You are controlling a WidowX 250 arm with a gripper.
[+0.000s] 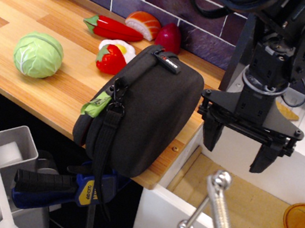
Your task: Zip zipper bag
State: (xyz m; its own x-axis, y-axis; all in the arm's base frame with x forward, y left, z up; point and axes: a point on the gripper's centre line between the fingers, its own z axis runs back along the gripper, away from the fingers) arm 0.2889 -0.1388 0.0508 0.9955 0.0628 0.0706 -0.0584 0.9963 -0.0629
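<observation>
The zipper bag (144,110) is a large black boxy fabric case with rounded corners. It stands on its edge at the front right corner of the wooden counter (51,88) and overhangs it slightly. A black strap (104,141) hangs down its front, a green tag (96,104) sits by the strap's clip, and a red-white logo tab (169,62) is on top. My gripper (239,149) hangs to the right of the bag, above the sink, apart from it. Its two black fingers (266,158) point down, spread wide and empty.
Toy food lies behind the bag: a green cabbage (38,55), a red pepper (113,27), a salmon piece (143,23), a small red pepper on an egg (112,56) and a dark red vegetable (169,37). An orange bowl (303,227) sits in the sink. A faucet (216,204) rises in front. A blue clamp (70,188) sits below the counter.
</observation>
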